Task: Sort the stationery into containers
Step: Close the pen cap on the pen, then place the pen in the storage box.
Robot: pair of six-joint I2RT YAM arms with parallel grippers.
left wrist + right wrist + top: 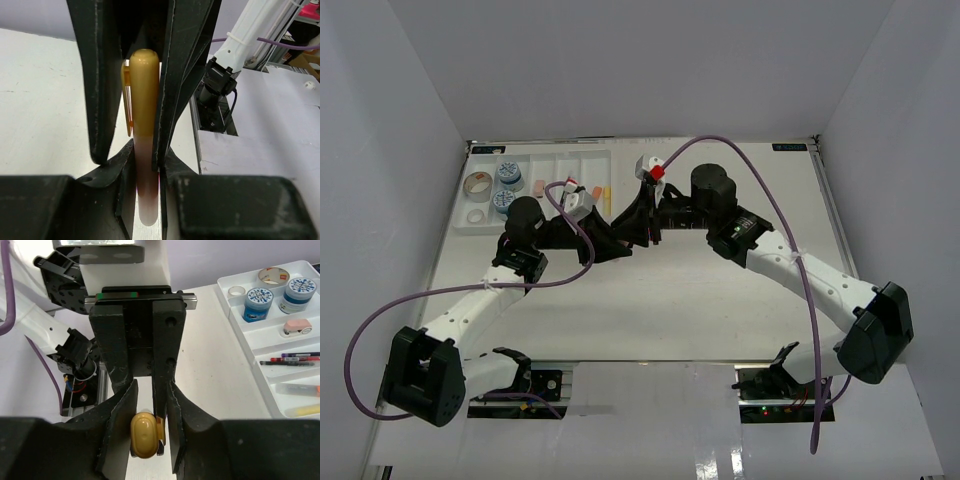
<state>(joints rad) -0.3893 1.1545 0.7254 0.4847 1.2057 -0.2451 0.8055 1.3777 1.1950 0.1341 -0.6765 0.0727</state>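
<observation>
Left gripper [146, 155]: clenched on the orange marker [145, 95], which is pinched lengthwise between its fingers. Right gripper [151, 390]: fingers flank the marker's capped end; grasping or released cannot be told. The two meet nose to nose at centre of the overhead frame, over the table [700, 300], just right of the white tray [580, 165] at upper left
</observation>
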